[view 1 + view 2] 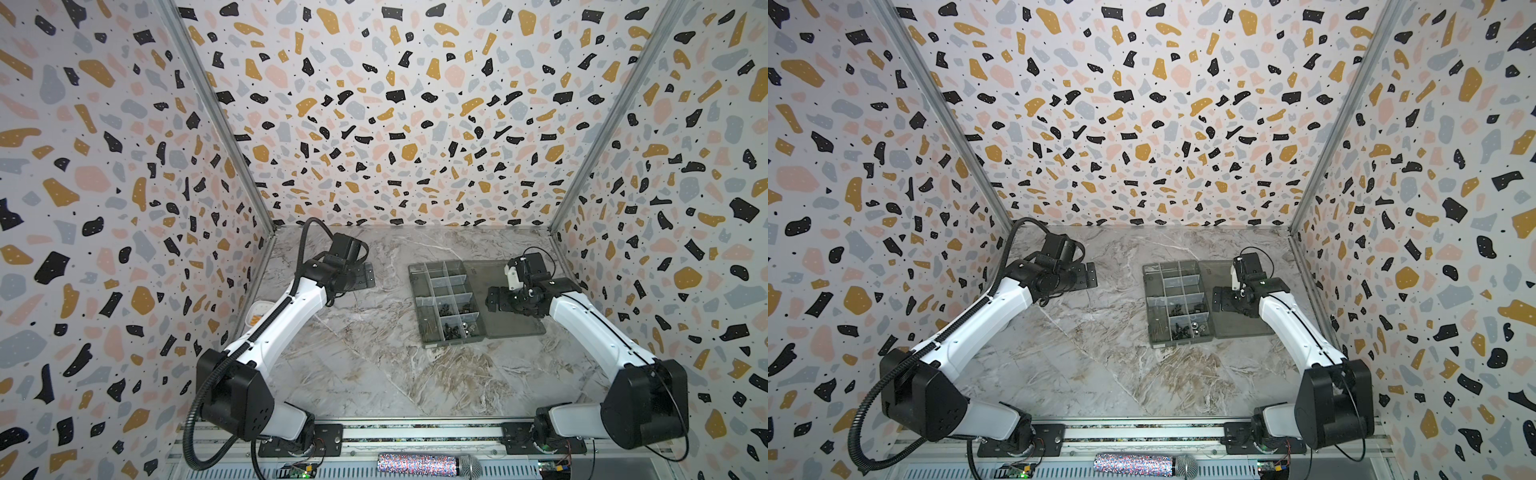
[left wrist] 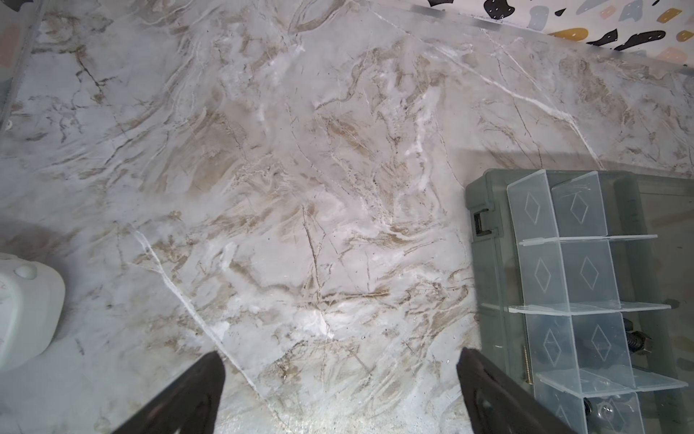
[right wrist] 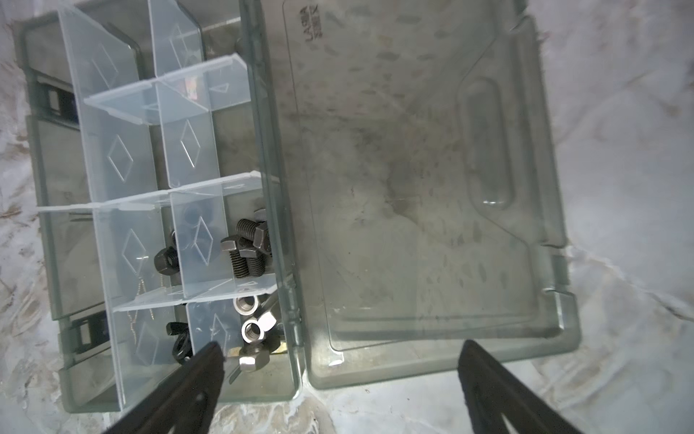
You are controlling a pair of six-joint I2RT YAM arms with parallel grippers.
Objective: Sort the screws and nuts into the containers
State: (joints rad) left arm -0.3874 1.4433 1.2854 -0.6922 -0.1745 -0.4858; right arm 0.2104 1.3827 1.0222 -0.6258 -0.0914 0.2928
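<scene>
Right wrist view: the right gripper [image 3: 341,345] hung wide open and empty above the open lid [image 3: 413,188], with one jaw over the containers [image 3: 233,142] of the organiser box [image 3: 49,225]. Silver nuts [image 3: 251,331] lay under that jaw, and black screws [image 3: 246,250] lay in the compartment just beyond. The left gripper [image 2: 340,353], equally spread and holding nothing, hovered over the bare marble table [image 2: 263,169], the box just beside one jaw.
</scene>
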